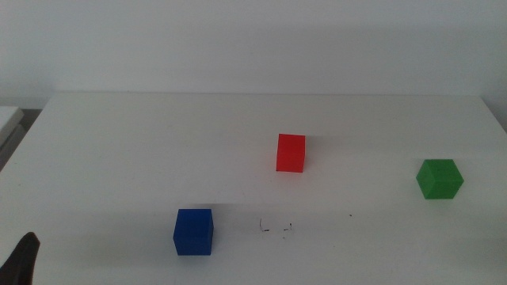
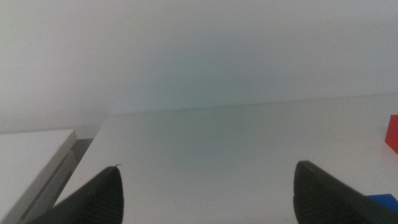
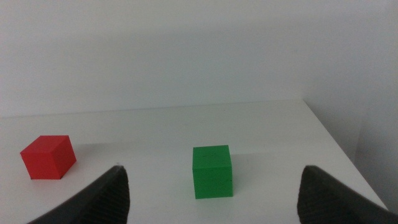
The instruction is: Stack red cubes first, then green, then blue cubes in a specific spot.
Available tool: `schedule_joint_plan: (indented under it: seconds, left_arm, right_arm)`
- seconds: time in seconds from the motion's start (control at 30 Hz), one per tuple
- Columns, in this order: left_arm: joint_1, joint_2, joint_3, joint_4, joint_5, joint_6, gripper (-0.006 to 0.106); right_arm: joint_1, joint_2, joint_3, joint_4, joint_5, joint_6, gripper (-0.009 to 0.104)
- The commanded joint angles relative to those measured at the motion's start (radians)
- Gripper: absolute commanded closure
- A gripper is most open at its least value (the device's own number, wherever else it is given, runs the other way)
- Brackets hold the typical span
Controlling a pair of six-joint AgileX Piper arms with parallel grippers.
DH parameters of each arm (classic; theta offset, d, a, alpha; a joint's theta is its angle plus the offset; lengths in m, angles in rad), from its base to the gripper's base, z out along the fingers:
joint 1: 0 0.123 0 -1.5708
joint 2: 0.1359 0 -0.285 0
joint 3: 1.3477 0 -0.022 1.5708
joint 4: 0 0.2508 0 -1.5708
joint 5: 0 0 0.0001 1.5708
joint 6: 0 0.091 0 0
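Both end effectors, left [image 2: 205, 186] and right [image 3: 211, 190], we see spread apart (nothing held); small matte green cube [image 3: 212, 171] sits before ours, bright-red cube [image 3: 48, 157] well aside.

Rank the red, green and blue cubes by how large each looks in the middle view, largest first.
1. blue cube, nearest the camera.
2. green cube.
3. red cube, narrowest-looking.
The differences are small; nearness and angle likely cause them, so true sizes may match.
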Motion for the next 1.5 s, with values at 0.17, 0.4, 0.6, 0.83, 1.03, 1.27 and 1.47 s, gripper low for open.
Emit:
schedule_joint_plan:
  seconds: [0.17, 0.4, 0.6, 0.83, 1.03, 1.27, 1.47]
  left_arm:
    - [0.001, -0.003, -0.001, -0.001, -0.011, 0.000, 0.007]
    - [0.001, -0.003, -0.001, -0.001, -0.011, 0.000, 0.007]
    - [0.001, -0.003, -0.001, -0.001, -0.011, 0.000, 0.007]
    - [0.001, -0.003, -0.001, -0.001, -0.011, 0.000, 0.007]
    - [0.001, -0.003, -0.001, -0.001, -0.011, 0.000, 0.007]
    - [0.001, -0.003, -0.001, -0.001, -0.011, 0.000, 0.007]
    - [0.001, -0.003, -0.001, -0.001, -0.011, 0.000, 0.007]
  right_arm:
    - [0.001, 0.004, -0.001, -0.005, -0.017, -0.018, 0.002]
    - [0.001, 0.249, -0.259, 0.005, 0.154, 0.061, 0.002]
    - [0.001, 0.561, -0.650, 0.010, 0.639, 0.052, 0.002]
    - [0.001, 0.725, -0.892, 0.010, 0.804, 0.061, 0.002]
    - [0.001, 0.730, -0.904, 0.017, 0.770, 0.061, 0.002]
    - [0.001, 0.876, -0.973, -0.041, 0.896, -0.046, 0.002]
    - [0.147, 1.099, -1.103, 0.003, 0.904, -0.036, 0.002]
